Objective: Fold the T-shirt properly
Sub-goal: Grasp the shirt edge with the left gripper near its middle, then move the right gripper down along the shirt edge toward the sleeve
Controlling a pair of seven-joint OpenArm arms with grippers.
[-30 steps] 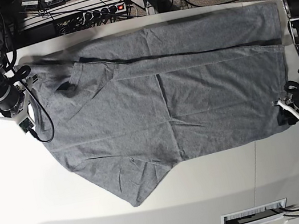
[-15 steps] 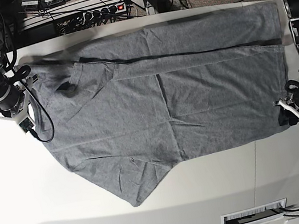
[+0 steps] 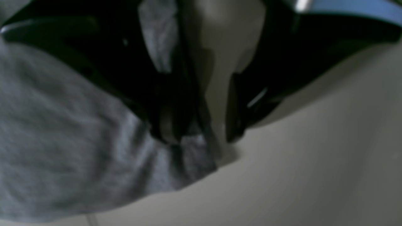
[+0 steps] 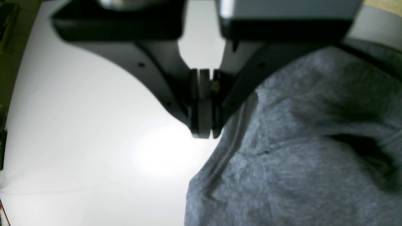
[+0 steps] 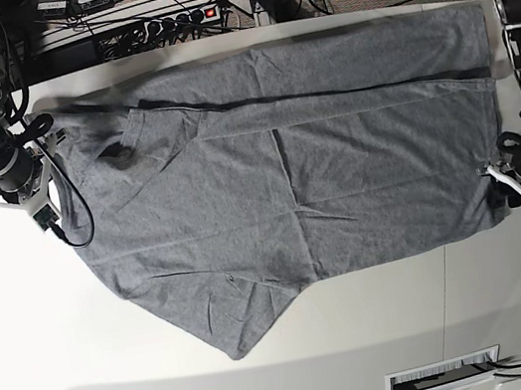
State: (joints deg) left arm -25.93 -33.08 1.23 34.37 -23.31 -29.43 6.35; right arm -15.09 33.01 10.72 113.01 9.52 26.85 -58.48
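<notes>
Fabric fills most of my base view: the T-shirt (image 5: 288,180) lies spread flat on the white table (image 5: 22,328), its top strip folded over along a long crease, and 1 sleeve pokes out toward the near edge of the table.

My left gripper (image 5: 515,195) sits at the shirt's corner by the hem. In the left wrist view its jaws stand apart; 1 dark finger (image 3: 166,125) presses down on the cloth, the other finger (image 3: 235,116) is over bare table just beside the hem. That picture is blurred, so I cannot say for sure whether any cloth lies between them; it looks as though nothing is pinched.

My right gripper (image 4: 203,133) is at the opposite end of the shirt, near the collar. Its 2 pads are pressed flat together with nothing between them, and the tips hang over bare table just beside the shirt's seamed edge.

Beyond the table, behind the shirt's folded strip, I see a power strip (image 5: 171,21) with cables.
</notes>
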